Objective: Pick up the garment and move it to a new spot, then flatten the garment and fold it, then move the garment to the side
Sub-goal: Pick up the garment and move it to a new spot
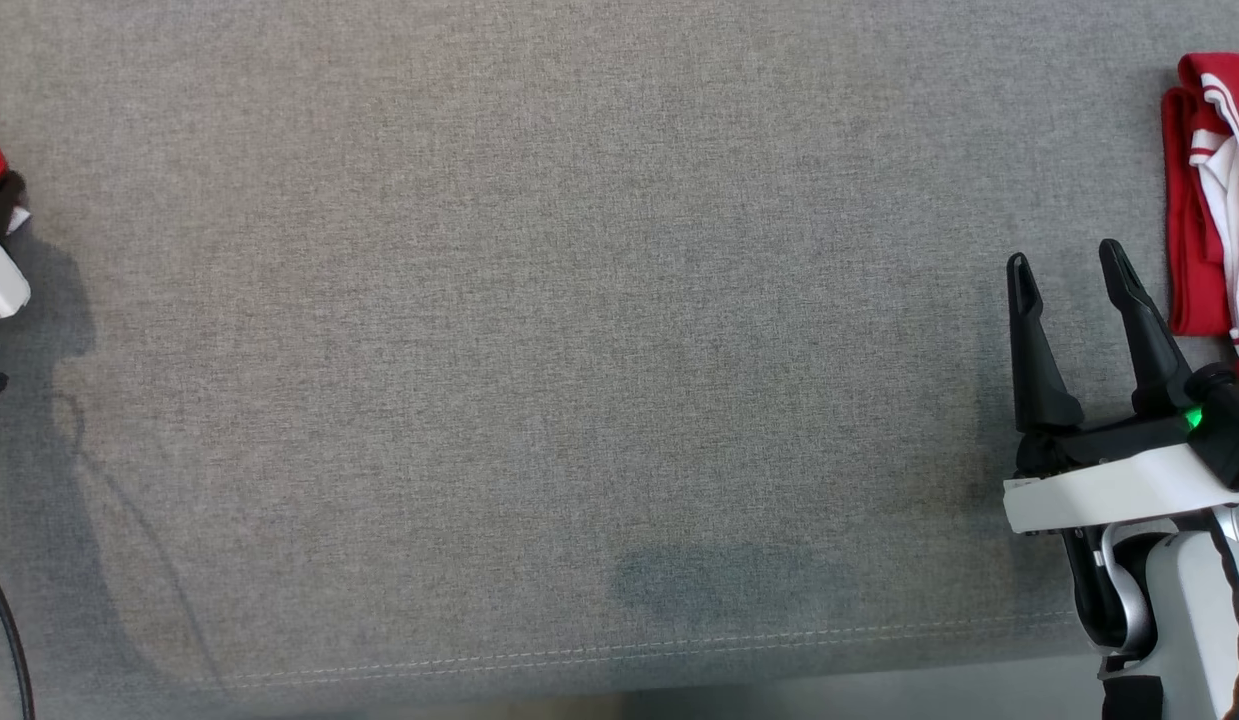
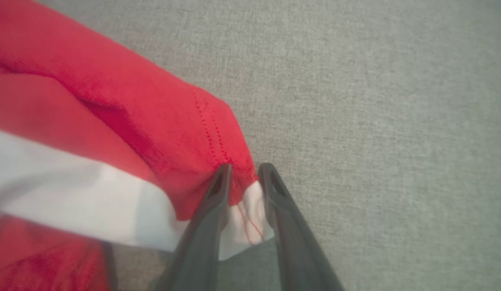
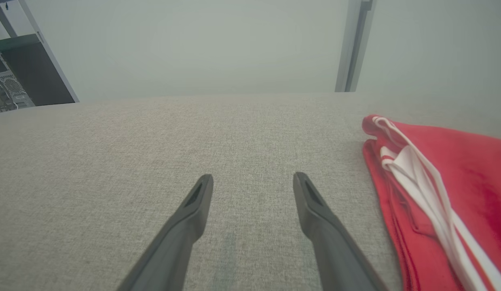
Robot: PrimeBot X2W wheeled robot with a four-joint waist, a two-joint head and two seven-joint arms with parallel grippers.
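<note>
My left end effector [image 2: 246,169] was closing on the garment [image 2: 153,133] at a hem corner at the surface [image 1: 579,300] left edge; right end effector [image 1: 1065,255] was spread. I wanted a firm bite past the stitching before lifting slowly.

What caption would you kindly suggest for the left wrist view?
Left gripper astride a corner of the red-and-white garment over grey surface.

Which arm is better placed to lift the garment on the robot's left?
Left. The left claw brackets the garment at its corner; the right claw hovers open beside a folded garment.
</note>
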